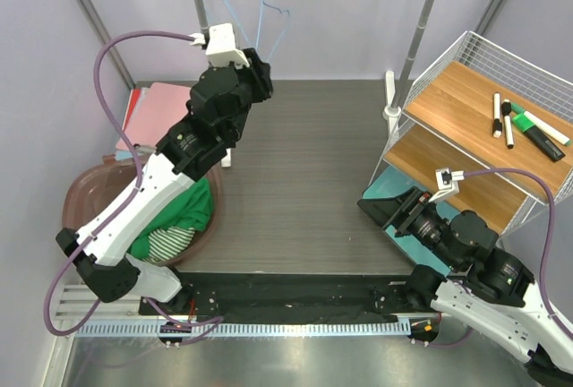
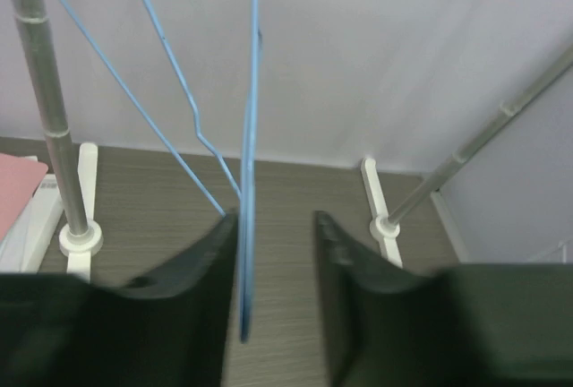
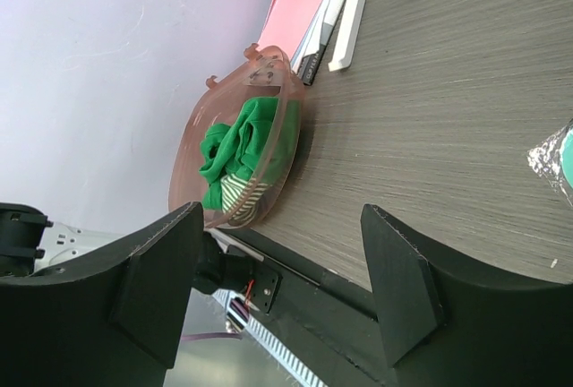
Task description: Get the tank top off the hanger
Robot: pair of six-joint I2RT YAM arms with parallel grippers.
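Note:
The bare blue wire hanger (image 1: pixel 260 9) hangs from the rail at the back. In the left wrist view the hanger's (image 2: pixel 249 181) lower bar runs between my left gripper's (image 2: pixel 275 221) fingers, close against the left one, with a clear gap to the right finger. That left gripper (image 1: pixel 255 69) is raised at the hanger and stands open. The green tank top (image 1: pixel 183 212) lies crumpled in the pinkish basin (image 1: pixel 82 192) at the left, also visible as the tank top (image 3: pixel 242 159) in the right wrist view. My right gripper (image 1: pixel 380 208) is held up at the right, open and empty (image 3: pixel 282 253).
The rack's poles (image 1: pixel 421 38) and white feet (image 1: pixel 391 100) stand at the back of the dark table. A wire shelf with wooden boards (image 1: pixel 457 91) holds markers (image 1: pixel 510 123) at the right. Pink folders (image 1: pixel 157 109) lie behind the basin.

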